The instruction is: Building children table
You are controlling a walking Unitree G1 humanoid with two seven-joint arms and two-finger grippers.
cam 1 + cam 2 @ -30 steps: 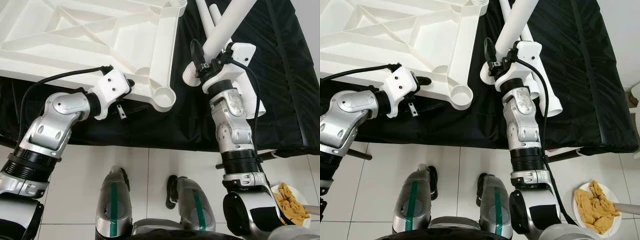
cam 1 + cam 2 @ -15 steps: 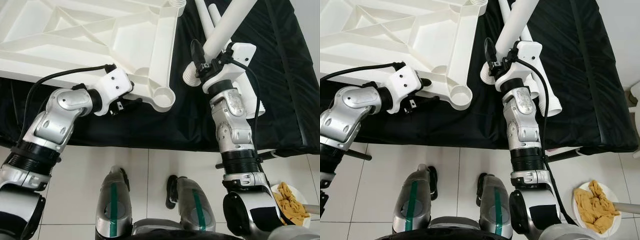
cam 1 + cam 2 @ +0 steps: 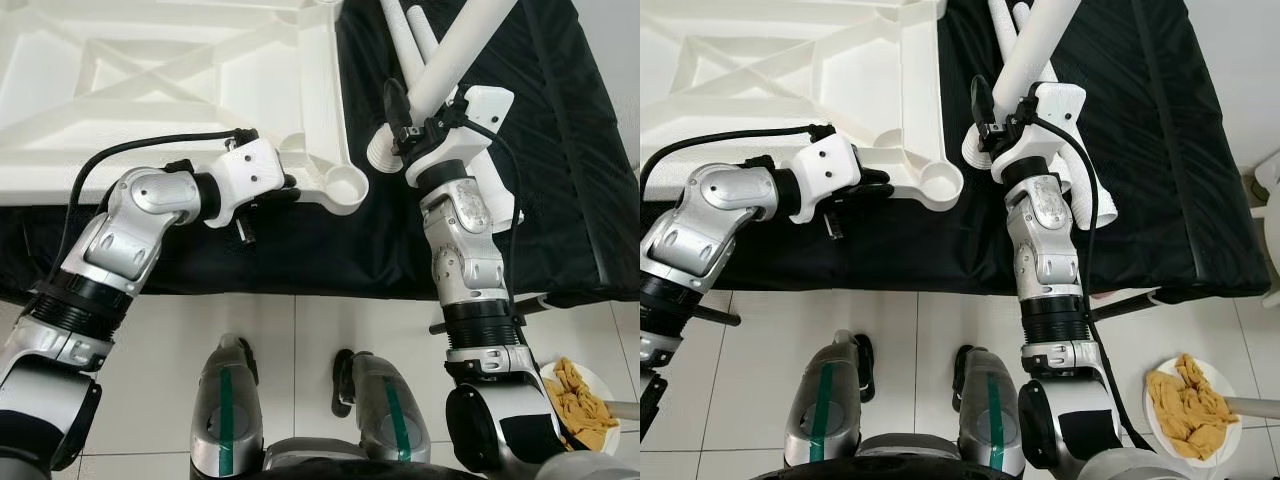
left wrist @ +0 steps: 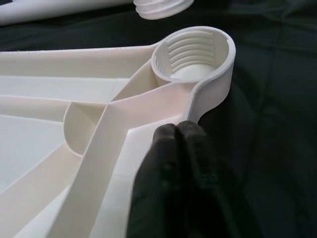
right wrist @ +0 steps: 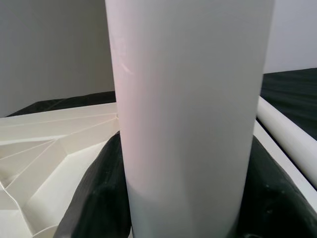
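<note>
The left gripper (image 4: 178, 131) pinches the edge of the big white plastic tabletop (image 3: 150, 90), lying upside down on the black cloth (image 3: 560, 150). The right gripper (image 3: 405, 125) squeezes a round white plastic leg (image 3: 450, 70), tilted near the tabletop's screw hole (image 3: 345, 185).

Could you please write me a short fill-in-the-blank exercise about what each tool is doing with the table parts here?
1. The right tool grips a white table ____.
2. The left tool rests on the tabletop beside its threaded ____.
3. The parts lie on a ____ cloth.

Missing words: leg; socket; black
</note>
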